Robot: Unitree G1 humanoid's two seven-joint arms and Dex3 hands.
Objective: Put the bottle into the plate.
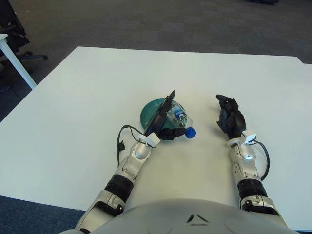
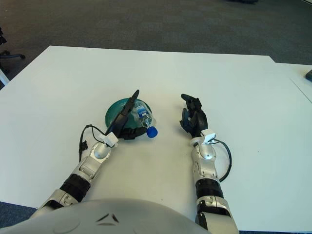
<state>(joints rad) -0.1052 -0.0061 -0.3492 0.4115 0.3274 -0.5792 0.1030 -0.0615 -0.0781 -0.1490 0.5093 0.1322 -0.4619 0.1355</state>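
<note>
Left hand open beside the bottle [image 1: 179,120] — fingers spread next to its clear body, one long finger sticking up past it. Lying on its side over the near right edge of the green plate [image 1: 149,111], blue cap [image 1: 191,131] poking out past the rim toward the right, above the white table [image 1: 87,97]. Further right, well apart from the bottle — right hand [image 1: 231,120], fingers loose and a little bent, holding nothing.

A clear bottle [image 1: 179,120] with a blue cap lies tilted across the near-right rim of the teal plate [image 1: 149,109].
</note>
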